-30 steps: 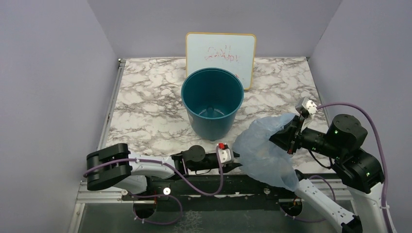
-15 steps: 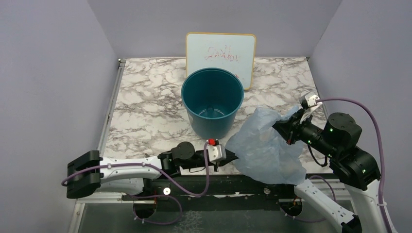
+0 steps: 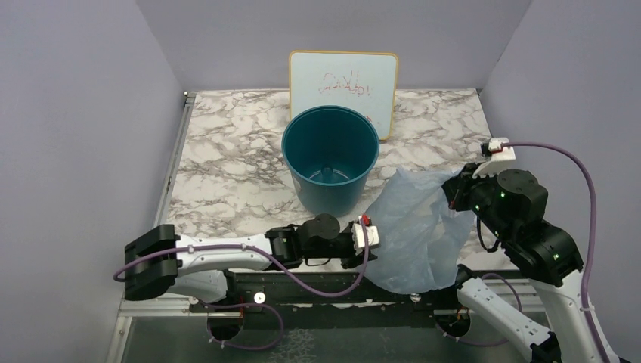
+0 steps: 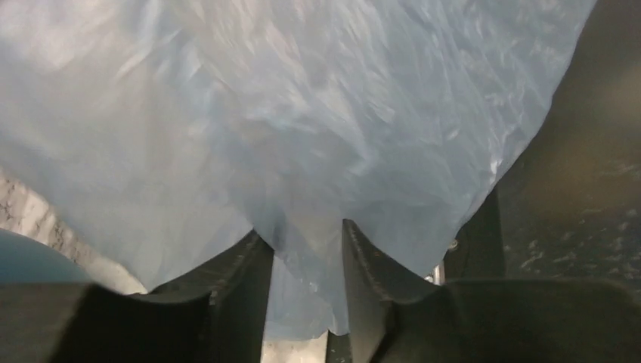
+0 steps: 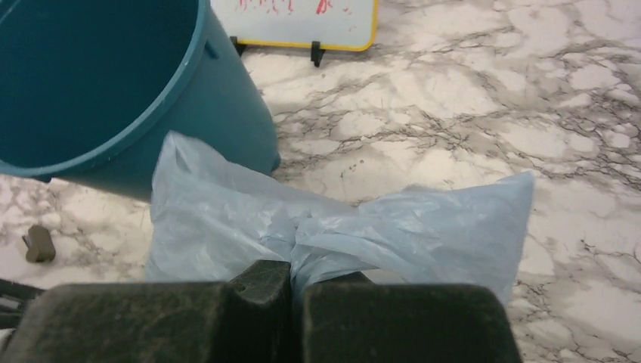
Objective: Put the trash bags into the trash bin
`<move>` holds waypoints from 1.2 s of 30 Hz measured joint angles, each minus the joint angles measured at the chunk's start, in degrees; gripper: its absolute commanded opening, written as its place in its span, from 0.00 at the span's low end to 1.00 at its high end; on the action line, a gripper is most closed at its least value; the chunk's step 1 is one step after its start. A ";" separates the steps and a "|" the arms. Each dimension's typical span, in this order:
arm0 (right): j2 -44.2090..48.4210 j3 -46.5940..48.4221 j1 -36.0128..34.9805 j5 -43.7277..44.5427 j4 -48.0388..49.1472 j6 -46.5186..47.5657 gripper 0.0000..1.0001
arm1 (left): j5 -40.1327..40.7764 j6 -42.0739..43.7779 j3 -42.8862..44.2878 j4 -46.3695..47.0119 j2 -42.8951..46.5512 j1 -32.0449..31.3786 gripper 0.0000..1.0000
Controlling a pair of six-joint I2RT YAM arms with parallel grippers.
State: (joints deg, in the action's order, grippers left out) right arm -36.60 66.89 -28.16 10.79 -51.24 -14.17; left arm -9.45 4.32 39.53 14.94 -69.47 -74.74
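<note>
r fingers (image 5: 291, 291) clamp bag (image 3: 416, 227); l fingers (image 4: 246, 280) part-open round bag edge.

A marble-patterned table (image 3: 227, 174) is enclosed by plain lavender walls (image 3: 75, 113); a whiteboard (image 3: 344, 83) is propped at the far wall.

Robot test cell, lab-type: plain lavender partition walls (image 3: 91, 113) enclose three sides of a marble-patterned tabletop (image 3: 227, 166), two black-and-white robot arms (image 3: 227, 257) bolted at its near edge, small yellow-framed whiteboard (image 3: 344, 79) propped at the back
</note>
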 measured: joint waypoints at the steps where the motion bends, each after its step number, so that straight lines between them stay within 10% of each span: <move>1: 0.00 0.22 0.00 1.25 -0.09 -0.83 0.01 | 0.22 -0.66 -0.07 -0.04 -1.75 0.00 0.58; 5: -0.26 0.76 0.00 3.45 -0.79 -3.41 0.01 | 1.57 -3.30 -2.16 3.04 -5.95 0.00 0.98; 36: -4.59 0.85 0.00 -0.81 -1.95 -5.07 0.00 | 5.14 -5.99 -18.82 26.47 -0.22 0.00 0.99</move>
State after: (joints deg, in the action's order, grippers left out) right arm -41.19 67.75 -28.16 9.98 -53.19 -19.25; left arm -4.32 -1.67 20.71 41.41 -69.69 -74.74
